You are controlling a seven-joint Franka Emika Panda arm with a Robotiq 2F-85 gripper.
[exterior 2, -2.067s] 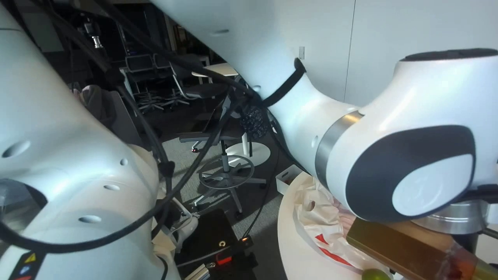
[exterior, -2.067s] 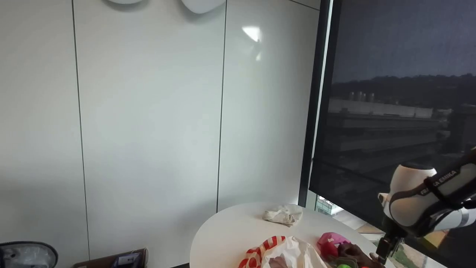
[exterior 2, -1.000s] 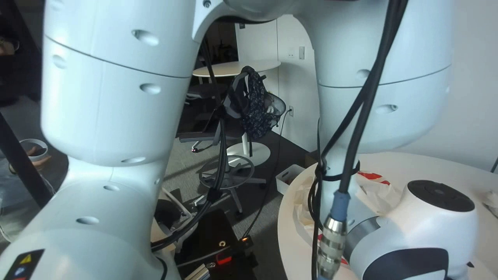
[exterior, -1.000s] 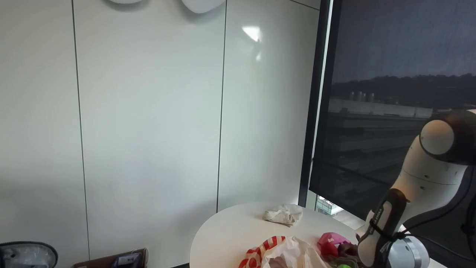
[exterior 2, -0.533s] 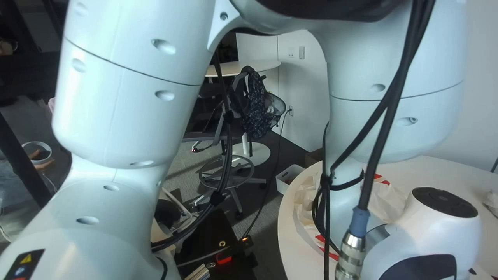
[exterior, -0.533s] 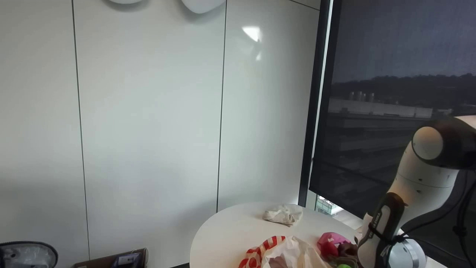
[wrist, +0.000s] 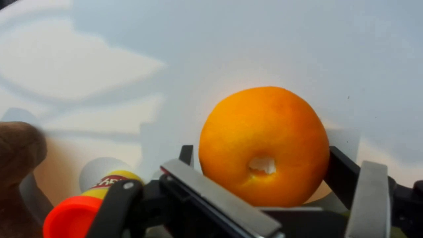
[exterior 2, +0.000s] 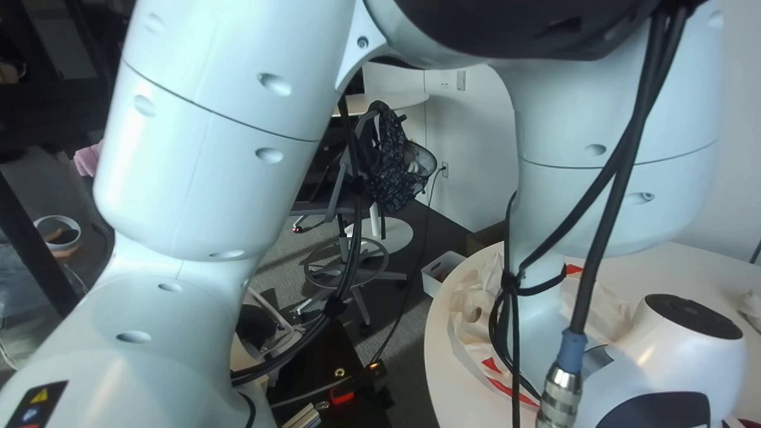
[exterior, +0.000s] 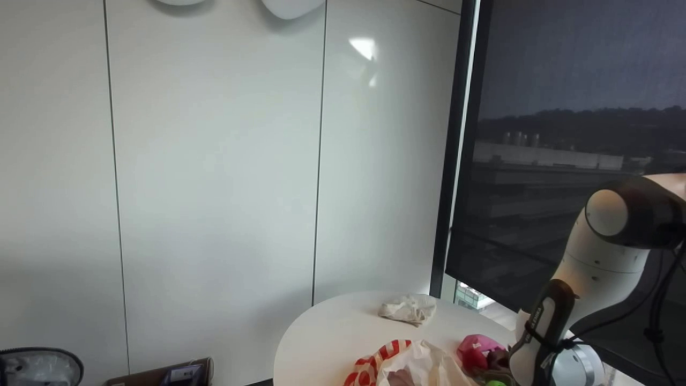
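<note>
My claw [wrist: 262, 160] stands with its fingers [wrist: 345, 178] wide apart, and between them sits a round orange fruit [wrist: 264, 129], real or toy I cannot tell, on the pale bench [wrist: 251, 39], a whitish spot showing in its dimple. Toward the left of the wrist view I see a narrow gap between one fingertip and the fruit; toward the right, the other finger meets its outline, and whether they touch I cannot tell. Just beside the claw, at the lower left, is a yellow tub [wrist: 105, 182] with a red-orange lid [wrist: 71, 218], partly covered by the claw, and farther left, at the edge of the view, a brown object [wrist: 19, 148]. In an exterior view my arm [exterior: 541, 327] slopes down near a pink item [exterior: 482, 344] and a bright green thing [exterior: 495, 383], both close to a white bag [exterior: 429, 359], which sits next to red-and-white striped material [exterior: 370, 367]. A crumpled pale cloth [exterior: 409, 309] lies well apart from these, farther back on the bench.
</note>
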